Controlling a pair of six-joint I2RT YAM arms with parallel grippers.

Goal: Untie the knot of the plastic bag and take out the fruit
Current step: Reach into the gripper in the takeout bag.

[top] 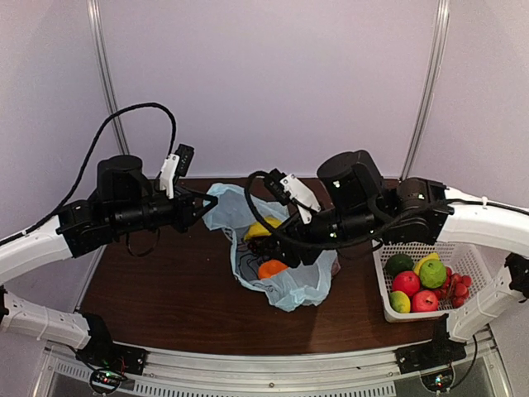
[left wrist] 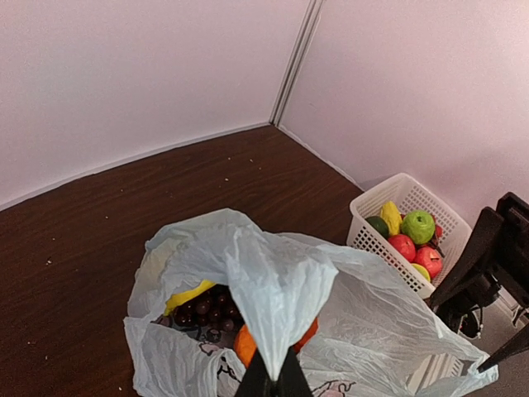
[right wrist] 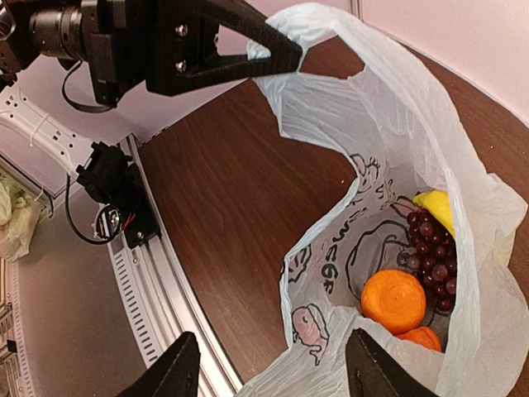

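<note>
The light blue plastic bag [top: 285, 285] lies open in the middle of the table. No knot shows on it. My left gripper [top: 212, 201] is shut on the bag's far left edge and holds it up. In the left wrist view the fingers [left wrist: 273, 382] pinch a cone of plastic [left wrist: 277, 289]. Inside lie a banana [top: 263, 227], an orange [right wrist: 397, 299] and dark grapes [right wrist: 430, 248]. My right gripper [right wrist: 277, 372] is open and empty, hovering just above the bag's near rim [right wrist: 326, 331]. It is over the bag mouth in the top view [top: 289, 244].
A white mesh basket [top: 473, 263] stands at the right with red and green apples, limes and a red cherry cluster; it also shows in the left wrist view [left wrist: 368, 227]. The table's front rail [right wrist: 157, 273] runs close to the bag.
</note>
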